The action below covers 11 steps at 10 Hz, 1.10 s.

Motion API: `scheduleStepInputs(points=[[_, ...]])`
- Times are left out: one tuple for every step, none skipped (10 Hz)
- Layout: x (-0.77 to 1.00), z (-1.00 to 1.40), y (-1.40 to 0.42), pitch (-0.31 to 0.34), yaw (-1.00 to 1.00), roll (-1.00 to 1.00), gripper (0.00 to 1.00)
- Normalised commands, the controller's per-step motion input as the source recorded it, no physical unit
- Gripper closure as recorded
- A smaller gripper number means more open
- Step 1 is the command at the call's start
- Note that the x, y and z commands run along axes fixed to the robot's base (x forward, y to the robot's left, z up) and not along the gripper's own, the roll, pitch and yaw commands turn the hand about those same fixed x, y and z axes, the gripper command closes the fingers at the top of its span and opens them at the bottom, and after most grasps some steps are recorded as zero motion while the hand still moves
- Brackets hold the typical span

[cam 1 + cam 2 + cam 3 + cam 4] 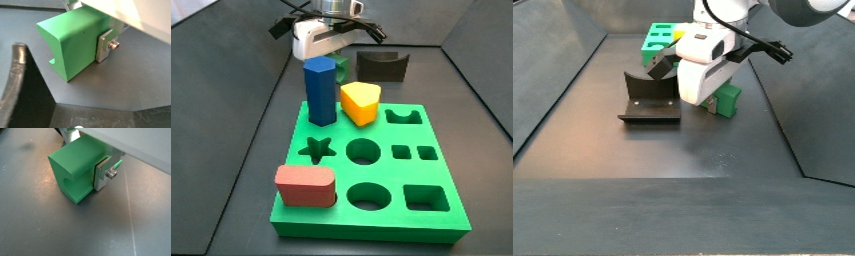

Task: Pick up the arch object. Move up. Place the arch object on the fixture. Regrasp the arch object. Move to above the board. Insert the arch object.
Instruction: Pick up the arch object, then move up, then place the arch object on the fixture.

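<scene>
in a side view, going l to r: the fixture (648, 97) stood mid-desk toward the far edge, w/ the gripper (714, 98) just beside it, low over the floor. its jaws were clamped on the arch object (724, 100), which prob. rested on the desk. in both wrist views a silver finger (105, 46) pressed flat against the green block (75, 170). the board (372, 170) lay near the desk's other end, holding the blue prism (318, 92) & yellow block (361, 102).
</scene>
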Motion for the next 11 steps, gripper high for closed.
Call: scheduleStepInputs(points=[[0.00, 0.00, 0.00, 0.000, 0.00, 0.00, 1.00], [0.00, 0.00, 0.00, 0.000, 0.00, 0.00, 1.00], [0.00, 0.00, 0.00, 0.000, 0.00, 0.00, 1.00], [0.00, 0.83, 0.00, 0.000, 0.00, 0.00, 1.00], [-0.04, 0.82, 0.06, 0.018, 0.05, 0.01, 1.00], [-0.06, 0.73, 0.05, 0.035, 0.04, 0.01, 1.00], [-0.04, 0.55, 0.03, 0.040, 0.02, 0.02, 1.00], [-0.02, 0.35, 0.01, 0.045, 0.01, 0.03, 1.00], [0.00, 1.00, 0.00, 0.000, 0.00, 0.00, 1.00], [0.00, 1.00, 0.00, -0.005, 0.00, 0.01, 1.00], [-0.01, 1.00, 0.00, 0.009, 0.00, 0.02, 1.00]])
